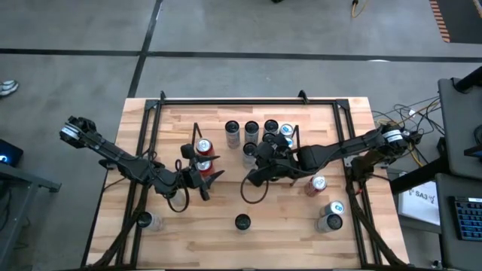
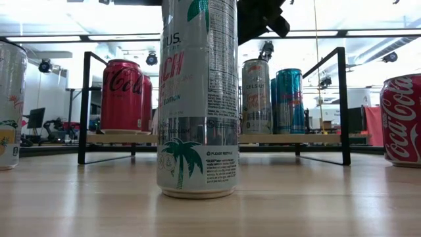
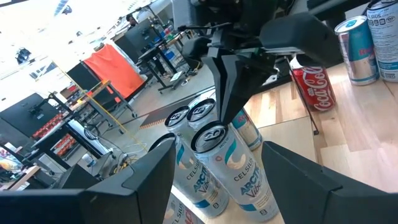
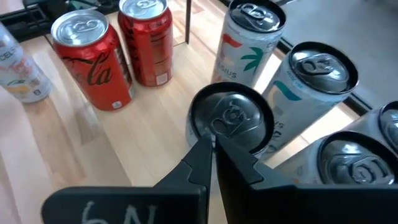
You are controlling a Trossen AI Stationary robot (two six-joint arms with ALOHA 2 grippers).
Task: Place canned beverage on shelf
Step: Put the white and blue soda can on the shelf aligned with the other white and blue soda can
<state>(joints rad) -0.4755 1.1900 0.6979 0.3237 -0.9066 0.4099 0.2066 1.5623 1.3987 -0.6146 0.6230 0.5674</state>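
— Looking down, we see the shelf (image 1: 197, 129) at the back middle of the bench (image 1: 248, 241), red cans (image 1: 202, 147) at its left end, a cluster of tall cans (image 1: 251, 129) at its right. And our right end effector (image 4: 213, 144)?

— Its fingers are pinched together, empty, just over a dark can top (image 4: 231, 118) on the shelf. Our left end effector (image 1: 205, 175) stands partly spread, gripping nothing, beside the red cans.
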